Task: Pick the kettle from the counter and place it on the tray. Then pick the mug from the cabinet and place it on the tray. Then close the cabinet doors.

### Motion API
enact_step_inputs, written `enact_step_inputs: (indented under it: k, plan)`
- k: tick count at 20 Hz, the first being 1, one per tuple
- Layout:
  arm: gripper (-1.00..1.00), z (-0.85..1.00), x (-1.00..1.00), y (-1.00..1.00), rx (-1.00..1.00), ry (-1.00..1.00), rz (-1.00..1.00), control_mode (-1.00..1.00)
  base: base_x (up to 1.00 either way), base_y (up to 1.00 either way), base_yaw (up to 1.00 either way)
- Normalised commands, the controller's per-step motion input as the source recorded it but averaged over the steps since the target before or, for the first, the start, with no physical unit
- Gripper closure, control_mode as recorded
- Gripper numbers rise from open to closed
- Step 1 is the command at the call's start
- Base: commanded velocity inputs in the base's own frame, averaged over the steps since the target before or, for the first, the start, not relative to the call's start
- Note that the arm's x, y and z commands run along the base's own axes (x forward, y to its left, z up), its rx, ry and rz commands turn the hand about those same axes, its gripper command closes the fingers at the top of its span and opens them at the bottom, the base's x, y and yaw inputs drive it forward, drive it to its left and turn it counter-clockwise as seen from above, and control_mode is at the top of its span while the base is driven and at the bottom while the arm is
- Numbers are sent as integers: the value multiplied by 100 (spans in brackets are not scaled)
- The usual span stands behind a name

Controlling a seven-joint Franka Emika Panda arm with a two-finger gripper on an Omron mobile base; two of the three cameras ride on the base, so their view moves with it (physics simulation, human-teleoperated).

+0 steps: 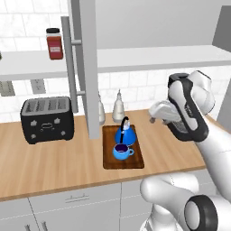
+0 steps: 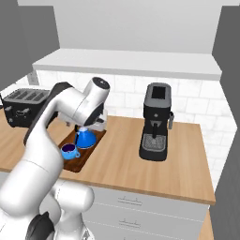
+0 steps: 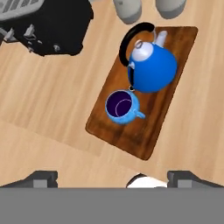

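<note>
Left base view: kettle (image 1: 125, 134) and mug (image 1: 121, 151) both on tray (image 1: 110, 161), kettle toward back edge, mug toward front edge. Cabinet door (image 1: 89, 67) stands open above tray's back left corner; bar handle (image 1: 69, 63) looks rigid, best pushed flat on panel.

Right base view: gripper (image 2: 99, 123) above tray's back end; jaw state hidden.

Hand view: finger tips (image 3: 41, 178) set wide apart, holding nothing, over counter (image 3: 52, 113).

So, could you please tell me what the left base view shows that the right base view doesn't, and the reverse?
The left base view alone has the red jar on the shelf, two white bottles and an open cabinet door. The right base view alone has the black coffee machine in clear view. Both show the kettle and mug on the tray, the toaster and the counter.
</note>
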Motion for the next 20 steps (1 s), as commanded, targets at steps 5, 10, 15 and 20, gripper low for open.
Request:
enact_step_inputs:
  k: [5,10,15,20]
  plan:
    - [-100,28,-12,-44,4,-7,-17,-100,0,0,0]
    - [-100,30,-1,-24,1,-1,-17,-100,0,0,0]
    - [-100,3,0,-7,0,0,-7,-100,0,0,0]
    - [-100,4,-34,-2,1,-10,-1,-100,0,0,0]
